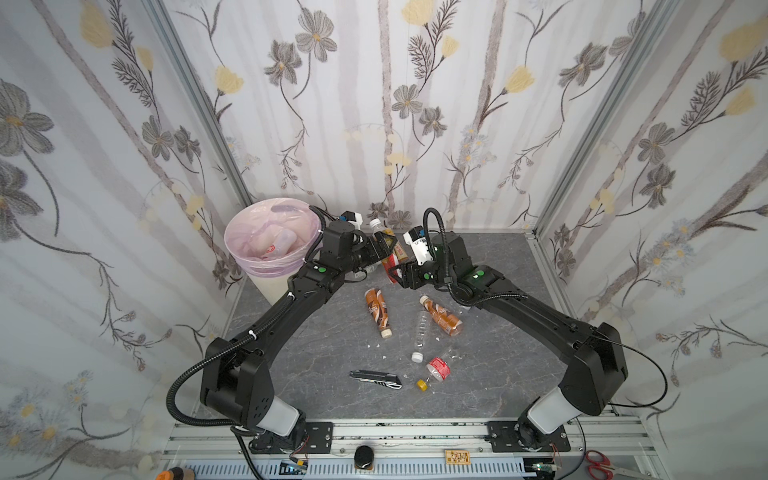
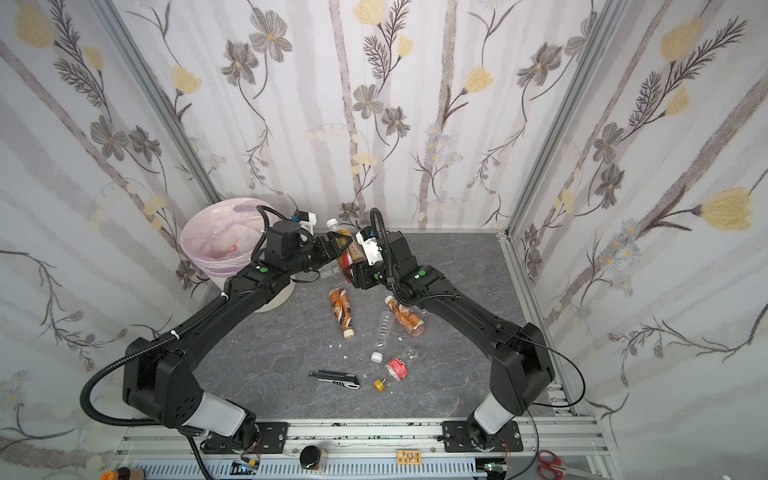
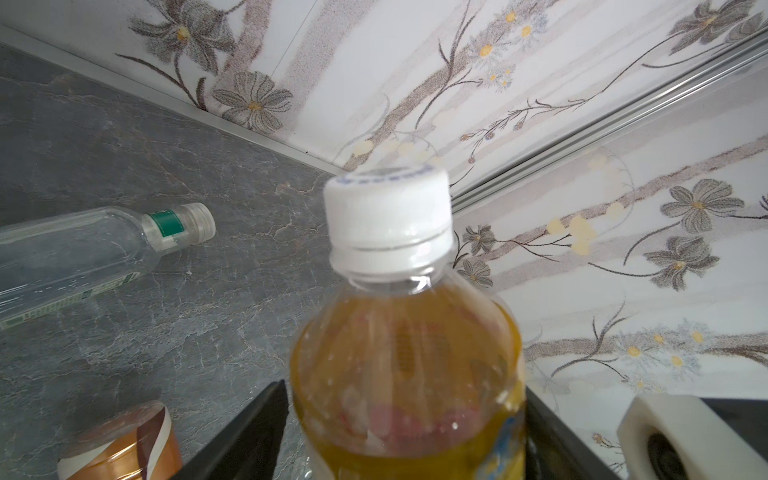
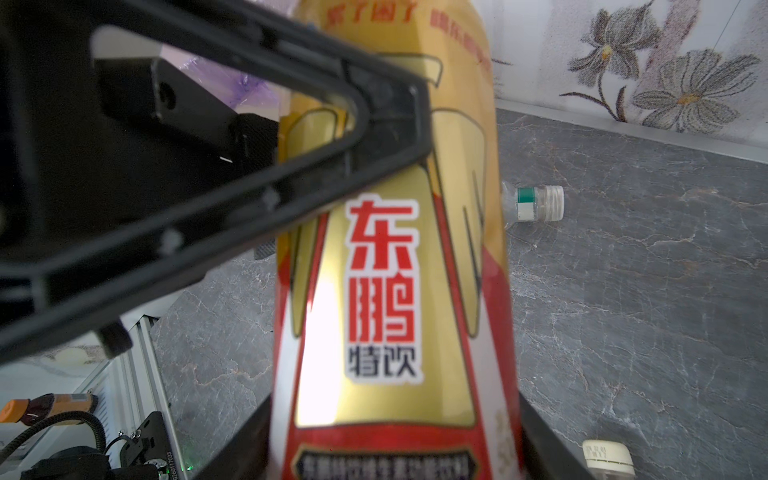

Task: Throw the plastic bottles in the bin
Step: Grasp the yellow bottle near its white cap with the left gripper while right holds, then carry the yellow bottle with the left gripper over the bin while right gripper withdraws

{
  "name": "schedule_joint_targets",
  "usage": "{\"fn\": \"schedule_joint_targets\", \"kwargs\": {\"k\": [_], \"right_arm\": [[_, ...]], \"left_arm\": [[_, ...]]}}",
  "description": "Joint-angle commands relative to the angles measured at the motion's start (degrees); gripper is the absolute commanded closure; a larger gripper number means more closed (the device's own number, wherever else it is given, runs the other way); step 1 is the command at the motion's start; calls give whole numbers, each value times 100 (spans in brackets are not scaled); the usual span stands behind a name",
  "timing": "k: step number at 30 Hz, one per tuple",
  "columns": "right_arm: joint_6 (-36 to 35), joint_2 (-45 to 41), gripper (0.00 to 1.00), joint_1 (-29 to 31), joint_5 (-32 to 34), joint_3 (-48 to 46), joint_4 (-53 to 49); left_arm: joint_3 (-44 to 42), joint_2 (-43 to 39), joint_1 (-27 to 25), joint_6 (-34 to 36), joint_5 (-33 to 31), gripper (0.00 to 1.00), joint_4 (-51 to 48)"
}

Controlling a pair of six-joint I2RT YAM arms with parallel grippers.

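Observation:
A plastic bottle (image 1: 390,261) (image 2: 343,258) with a white cap, amber top and red-gold label hangs above the table's back, between both arms. My right gripper (image 1: 397,274) (image 4: 395,436) is shut on its lower body (image 4: 390,291). My left gripper (image 1: 384,245) (image 3: 407,415) straddles its amber shoulder (image 3: 399,332), open, with a sliver of gap on one side. The bin (image 1: 270,286) (image 2: 195,249) stands back left, pink-lined, with bottles inside. More bottles lie on the table: two orange-brown ones (image 1: 377,311), a clear one (image 1: 422,334), a crushed red-label one (image 1: 438,368).
A grey-black utility knife (image 1: 376,379) lies near the front middle, with a loose yellow cap (image 1: 422,384) beside it. A clear bottle with a green neck band (image 3: 83,245) (image 4: 534,205) lies toward the back wall. Flowered walls close in three sides.

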Motion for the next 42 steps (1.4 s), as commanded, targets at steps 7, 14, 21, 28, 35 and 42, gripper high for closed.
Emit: {"fn": "schedule_joint_targets", "kwargs": {"k": [7, 14, 21, 28, 35, 42], "right_arm": [[19, -30, 37, 16, -172, -51, 376], [27, -4, 37, 17, -220, -56, 435], [19, 35, 37, 27, -197, -36, 429], [1, 52, 37, 32, -164, -39, 420], [-15, 61, 23, 18, -130, -13, 393], [-17, -360, 0, -192, -373, -311, 433]], "left_arm": [[264, 129, -68, 9, -121, 30, 160], [260, 128, -75, 10, -200, 27, 159], [255, 97, -75, 61, -311, 20, 151], [293, 102, -55, 69, -396, 35, 149], [331, 67, -58, 179, -501, 43, 142], [414, -134, 129, 632, -969, 44, 30]]}}
